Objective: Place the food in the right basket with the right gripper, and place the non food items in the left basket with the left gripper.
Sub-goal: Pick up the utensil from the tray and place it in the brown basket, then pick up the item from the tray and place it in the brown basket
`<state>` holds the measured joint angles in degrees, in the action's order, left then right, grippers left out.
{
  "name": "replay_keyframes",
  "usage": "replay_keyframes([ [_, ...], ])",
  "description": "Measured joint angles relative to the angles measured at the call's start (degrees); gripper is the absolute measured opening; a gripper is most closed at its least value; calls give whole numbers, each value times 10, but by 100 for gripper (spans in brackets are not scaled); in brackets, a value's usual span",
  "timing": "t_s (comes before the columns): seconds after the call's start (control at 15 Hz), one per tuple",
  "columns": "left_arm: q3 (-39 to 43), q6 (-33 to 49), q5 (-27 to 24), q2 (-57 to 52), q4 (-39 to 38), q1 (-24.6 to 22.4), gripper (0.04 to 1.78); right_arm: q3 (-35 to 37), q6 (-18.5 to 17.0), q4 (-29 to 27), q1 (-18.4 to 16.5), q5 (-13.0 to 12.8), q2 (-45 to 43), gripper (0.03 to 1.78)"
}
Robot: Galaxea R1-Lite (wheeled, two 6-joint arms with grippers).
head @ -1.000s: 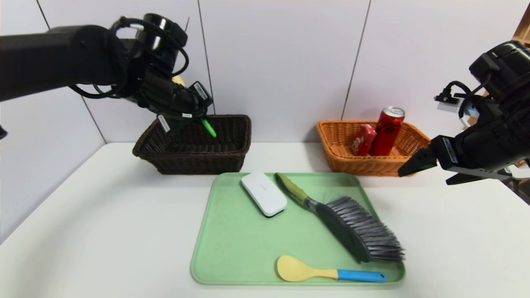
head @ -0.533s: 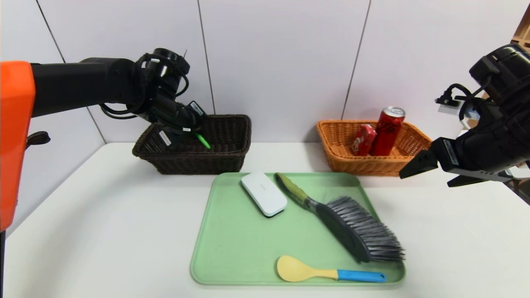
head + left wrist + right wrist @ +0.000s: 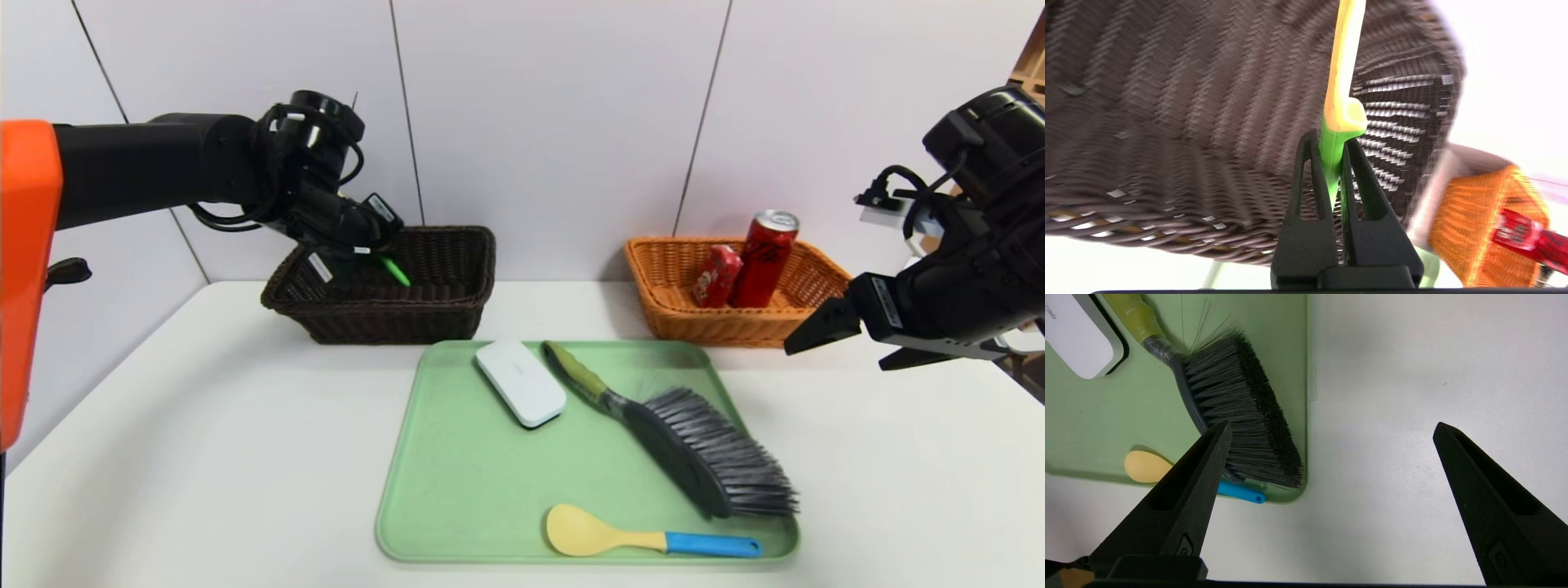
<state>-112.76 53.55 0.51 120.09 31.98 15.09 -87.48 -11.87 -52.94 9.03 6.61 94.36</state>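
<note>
My left gripper (image 3: pixel 359 253) is shut on the green handle of a yellow-and-green utensil (image 3: pixel 1337 102) and holds it above the dark brown left basket (image 3: pixel 457 306); its green tip (image 3: pixel 396 271) shows in the head view. On the green tray (image 3: pixel 457 490) lie a white box (image 3: pixel 520 382), a black brush (image 3: pixel 694 445) and a yellow spoon with a blue handle (image 3: pixel 645 536). The orange right basket (image 3: pixel 678 314) holds a red can (image 3: pixel 763 257) and a red packet (image 3: pixel 717 275). My right gripper (image 3: pixel 849 335) is open and empty over the table right of the tray.
The white table (image 3: pixel 204 457) ends at a white tiled wall behind the baskets. The right wrist view shows the tray's corner (image 3: pixel 1290 496), the brush (image 3: pixel 1241 408), the spoon (image 3: pixel 1147 465) and bare table (image 3: pixel 1392 416) below the open fingers.
My left gripper has gone down toward the left basket with the green-handled utensil, then shifted slightly back. The right arm has barely moved.
</note>
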Motion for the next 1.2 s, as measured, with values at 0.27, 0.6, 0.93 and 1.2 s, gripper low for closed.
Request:
replay_keyframes([
  [0.27, 1, 0, 0, 3, 16, -2, 69, 3, 0, 0, 0, 0, -3, 171],
  [0.6, -3, -4, 5, -20, 23, 5, 117, 5, -1, 0, 0, 0, -9, 171],
  [0.93, -6, -36, 79, -75, 112, 125, 142, 13, -2, 1, -1, 1, -13, 171],
  [1.2, -6, -14, 133, -79, 179, 231, 153, 42, -3, 34, -1, 1, -15, 171],
])
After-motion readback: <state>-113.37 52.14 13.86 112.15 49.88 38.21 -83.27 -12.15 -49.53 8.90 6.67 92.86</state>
